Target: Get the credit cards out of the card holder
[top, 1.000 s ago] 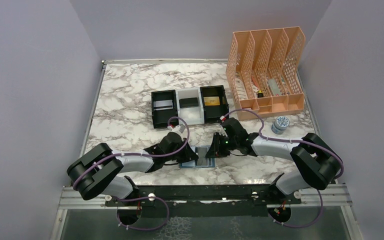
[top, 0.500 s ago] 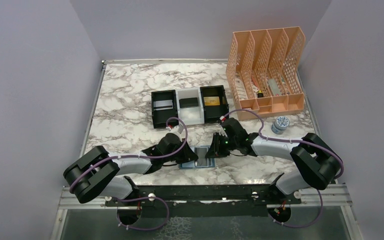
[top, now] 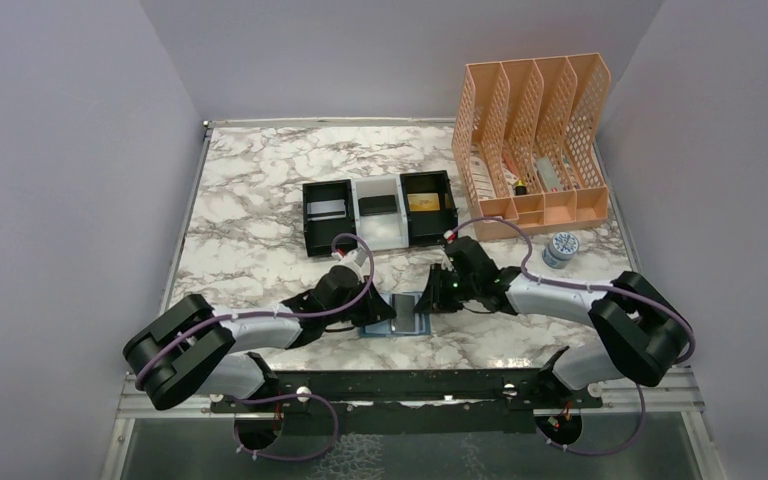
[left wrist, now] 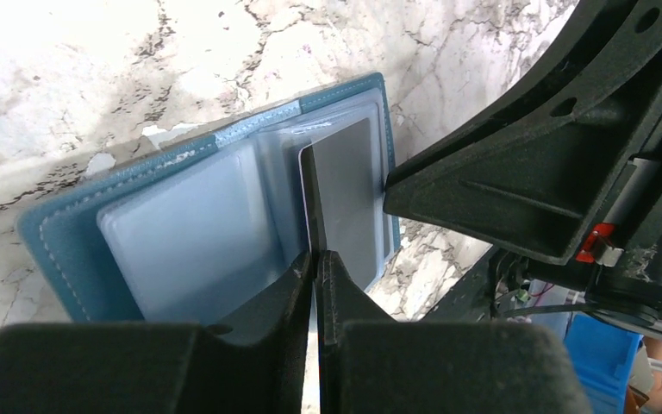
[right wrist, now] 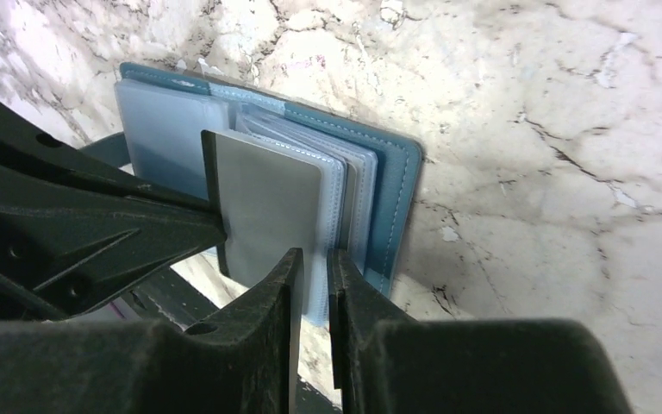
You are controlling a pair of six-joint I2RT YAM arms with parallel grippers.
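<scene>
Top external: open card holder [top: 400,318] flat on marble table [top: 260,180], inside up, close to front edge, between left gripper [top: 375,312] and right gripper [top: 428,300]. Grippers just beside each other over holder; touching or not, cannot tell.

Left wrist: fingers closed tight on near edge of grey card [left wrist: 349,198]. Card tilted up off holder's right-hand panel, over clear sleeves. Far edge in a pocket or free: cannot tell.

Right wrist: fingers almost together, pinching edge of a clear plastic sleeve of holder, just beside grey card. Teal cover underneath, flat on marble.

Beyond holder, well apart: black-and-white tray [top: 385,238], three compartments, with silver card [top: 327,209] in left, black card [top: 377,206] in middle, gold card [top: 422,203] in right. Right of tray: orange file organizer [top: 535,130], small patterned tin [top: 561,247] near its front.
</scene>
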